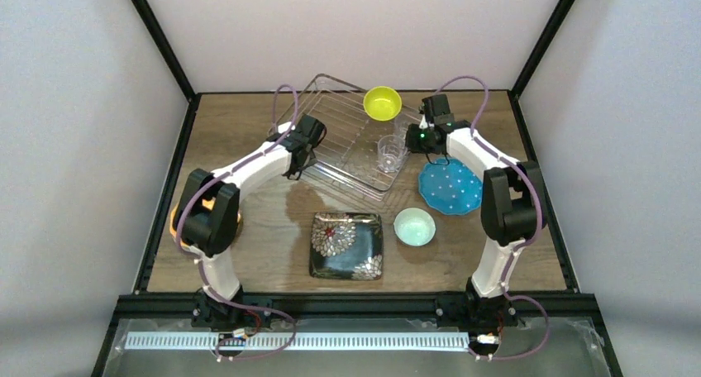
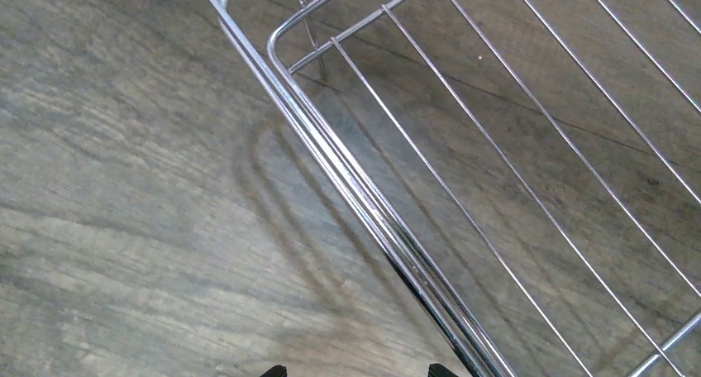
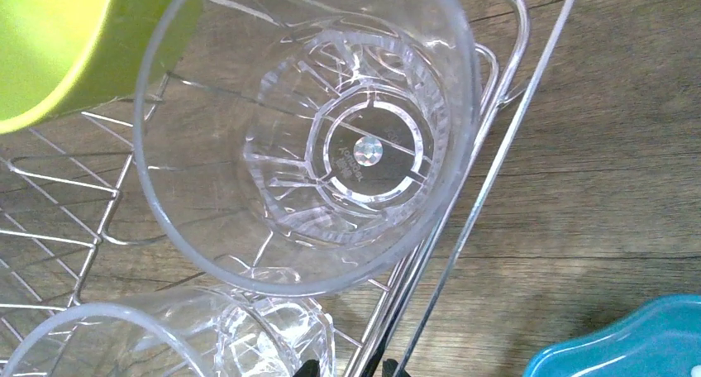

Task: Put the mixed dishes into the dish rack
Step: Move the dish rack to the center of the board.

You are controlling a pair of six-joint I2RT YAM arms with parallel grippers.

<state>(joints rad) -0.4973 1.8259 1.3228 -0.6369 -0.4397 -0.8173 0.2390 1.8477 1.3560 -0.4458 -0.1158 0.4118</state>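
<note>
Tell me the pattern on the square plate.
The square plate is black with large white flowers, best seen in the top view.

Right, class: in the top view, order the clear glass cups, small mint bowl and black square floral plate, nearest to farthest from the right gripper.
1. Clear glass cups, in the wire rack beside the right gripper.
2. Small mint bowl, front right.
3. Black square floral plate, left of that bowl.

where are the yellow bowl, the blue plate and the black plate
yellow bowl [image 1: 382, 102]: top view, centre of its inside
blue plate [image 1: 450, 187]: top view, middle of its dotted face
black plate [image 1: 346, 244]: top view, middle of its floral face
</note>
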